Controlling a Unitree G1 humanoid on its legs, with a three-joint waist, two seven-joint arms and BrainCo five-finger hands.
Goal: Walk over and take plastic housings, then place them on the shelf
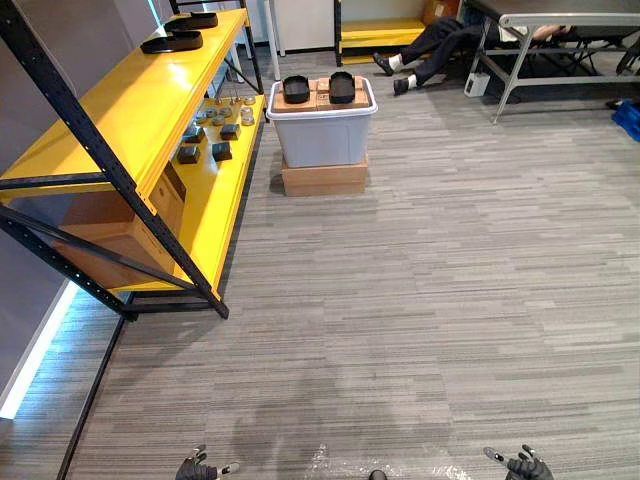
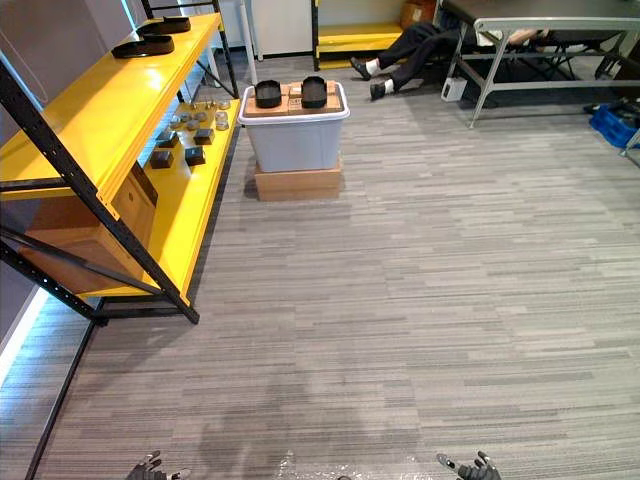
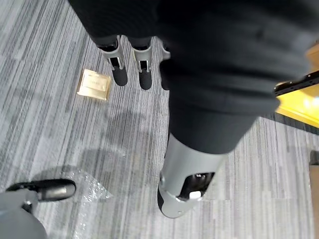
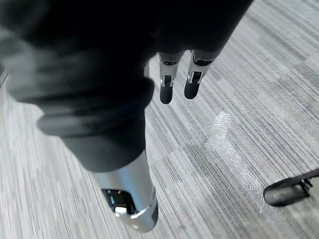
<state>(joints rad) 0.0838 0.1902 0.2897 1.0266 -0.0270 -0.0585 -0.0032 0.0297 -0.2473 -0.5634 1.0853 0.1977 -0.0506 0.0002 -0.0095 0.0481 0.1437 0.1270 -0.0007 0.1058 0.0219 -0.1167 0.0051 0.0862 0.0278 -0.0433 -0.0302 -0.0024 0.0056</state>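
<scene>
The robot's two hands hang low, close to it. The left hand [image 1: 197, 467] has its fingers [image 3: 119, 74] straight and loose, and they point at the grey floor [image 1: 420, 300]. It grips nothing. The right hand [image 1: 522, 465] is the same, with straight fingers [image 4: 166, 89] and nothing in them. One bit of clear wrap [image 3: 87, 188] lies on the floor between the hands. One flat brass plate [image 3: 93, 83] is set in the floor near the left hand.

Farther off, on the left side, stands one long yellow shelf [image 1: 130, 105] with black legs. It has a top board and a low board. One brown box [image 1: 120, 225] sits on the low board. Past it, four small dark blocks [image 1: 222, 151] sit on that board too.

Just beside the far end of the shelf stands one pale tub [image 1: 322, 135] on one cardboard box [image 1: 324, 178]. Two black plastic housings [image 1: 296, 89] sit side by side on top of the tub, well apart from both hands. Two more black pieces [image 1: 172, 42] lie at the far end of the top board.

Farthest away, a person's two legs [image 1: 430, 45] stretch out on the floor by a metal desk [image 1: 560, 18].
</scene>
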